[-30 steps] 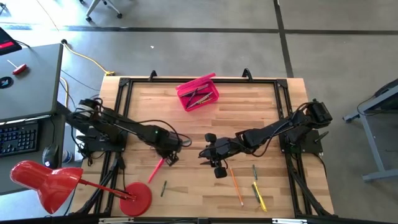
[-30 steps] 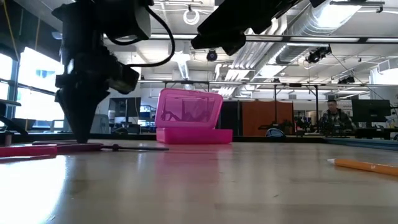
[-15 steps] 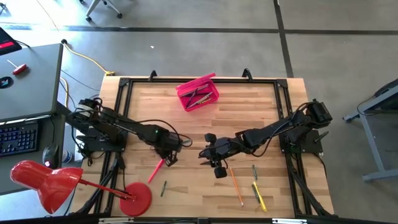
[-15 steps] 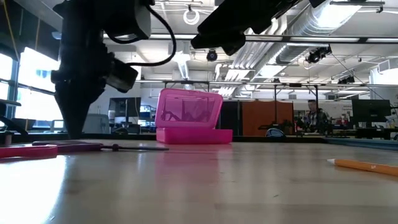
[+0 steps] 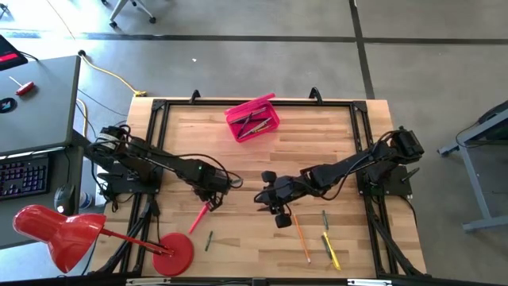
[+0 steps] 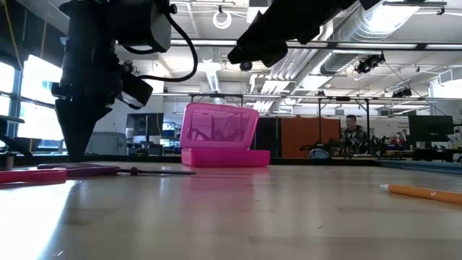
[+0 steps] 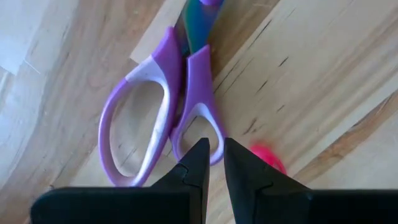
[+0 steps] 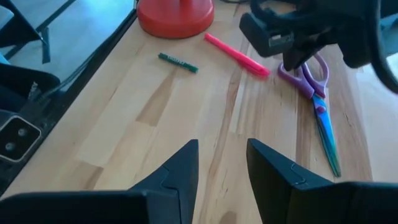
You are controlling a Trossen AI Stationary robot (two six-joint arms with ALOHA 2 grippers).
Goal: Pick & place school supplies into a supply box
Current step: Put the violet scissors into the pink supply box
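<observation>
The box stands open at the worktop's far middle, a few supplies inside. Left end effector, nearly pressed together, hovers over the scissors; right end effector spread, empty. Pink pen, pencils remain.

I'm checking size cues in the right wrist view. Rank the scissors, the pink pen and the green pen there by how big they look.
1. Scissors, the longest shape, lying under the left pincer.
2. Pink pen, clearly shorter.
3. Green pen, smallest; it also lies farther from the camera, so its true size is unsure.
</observation>
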